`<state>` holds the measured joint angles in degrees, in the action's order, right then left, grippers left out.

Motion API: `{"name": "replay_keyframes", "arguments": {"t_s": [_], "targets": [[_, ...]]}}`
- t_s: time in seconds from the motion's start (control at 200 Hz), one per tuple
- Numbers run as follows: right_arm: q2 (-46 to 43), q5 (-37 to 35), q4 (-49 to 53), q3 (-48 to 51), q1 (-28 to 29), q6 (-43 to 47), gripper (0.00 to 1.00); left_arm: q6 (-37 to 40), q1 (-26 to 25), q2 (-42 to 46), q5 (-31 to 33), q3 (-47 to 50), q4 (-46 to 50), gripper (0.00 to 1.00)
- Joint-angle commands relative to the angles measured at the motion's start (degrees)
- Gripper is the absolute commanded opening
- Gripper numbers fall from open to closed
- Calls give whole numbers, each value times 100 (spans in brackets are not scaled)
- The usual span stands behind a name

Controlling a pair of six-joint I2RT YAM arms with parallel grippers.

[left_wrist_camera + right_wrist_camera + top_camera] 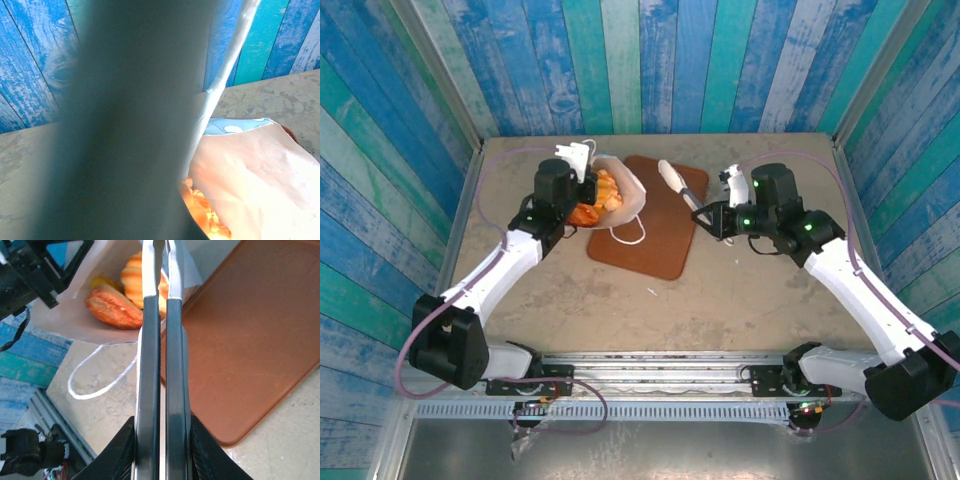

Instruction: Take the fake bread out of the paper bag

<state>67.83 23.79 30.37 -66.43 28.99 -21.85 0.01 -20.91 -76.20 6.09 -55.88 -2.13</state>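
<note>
One bag (pixel 632 190), one tray (pixel 660 250), at least three loaves (pixel 112 307).

Flat brown tray (pixel 662 240) (rounded corners), speckled beige table (pixel 750 300), blue-green plank walls (pixel 650 60)

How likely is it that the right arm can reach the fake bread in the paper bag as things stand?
Probably yes: the paper bag opens toward the right gripper, and the fake bread lies exposed just past the tips of the tongs it holds. The tongs are nearly shut and would have to open first.
</note>
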Motion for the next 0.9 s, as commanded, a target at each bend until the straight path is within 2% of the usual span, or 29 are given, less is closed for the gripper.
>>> {"name": "replay_keyframes", "arguments": {"t_s": [0.0,0.115,0.255,0.581,0.897], "targets": [[160,-203,692,-418,443,110,23,-4,-78,352,-16,121,73,1],[445,-360,986,-765,974,110,24,-10,-157,346,25,129,31,2],[825,-458,1179,-1080,1311,45,26,-3,-227,332,63,137,-6,2],[1579,-472,1244,-1440,1431,-78,31,-61,-259,305,92,95,-17,2],[2140,-360,896,-1565,1431,-259,34,-80,-273,318,43,-16,-7,1]]}}
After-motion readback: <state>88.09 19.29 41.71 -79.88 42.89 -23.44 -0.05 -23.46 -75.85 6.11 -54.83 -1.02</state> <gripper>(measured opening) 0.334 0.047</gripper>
